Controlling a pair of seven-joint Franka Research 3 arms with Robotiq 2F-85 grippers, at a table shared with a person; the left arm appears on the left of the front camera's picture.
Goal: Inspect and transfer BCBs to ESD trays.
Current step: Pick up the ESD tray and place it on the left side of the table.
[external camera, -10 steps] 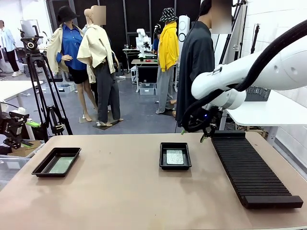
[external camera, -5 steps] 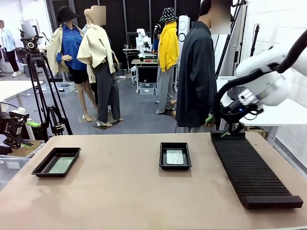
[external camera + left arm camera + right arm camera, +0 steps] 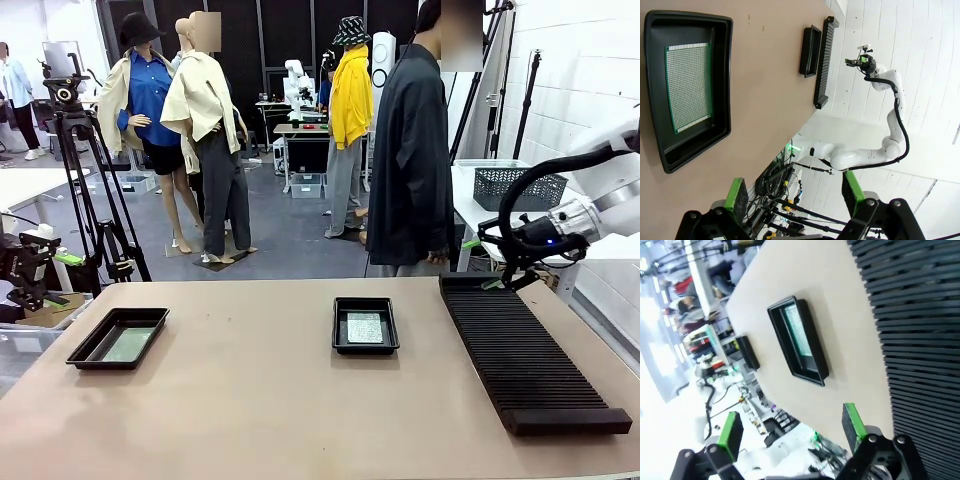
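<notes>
Two ESD trays lie on the table: a left tray (image 3: pixel 150 318) holding a green BCB (image 3: pixel 128 345), and a middle tray (image 3: pixel 338 326) holding another BCB (image 3: pixel 364 327). My right gripper (image 3: pixel 482 264) hovers open and empty over the far end of the black slotted rack (image 3: pixel 520 350), right of the middle tray. Its wrist view looks down on the rack (image 3: pixel 920 315), the middle tray (image 3: pixel 812 374) with its board (image 3: pixel 799 332) and the far tray (image 3: pixel 747 352). My left gripper (image 3: pixel 794 192) is open, empty, off the table's left edge, facing the left tray (image 3: pixel 722 75) and its board (image 3: pixel 688 87).
A person in a dark shirt (image 3: pixel 410 150) stands behind the table's far edge. A black mesh basket (image 3: pixel 518 187) sits on a white side table at back right. A camera tripod (image 3: pixel 85 170) stands off the table's left.
My right arm has swung rightward, from beside the middle tray to the far right end of the rack. Trays and boards have not moved.
</notes>
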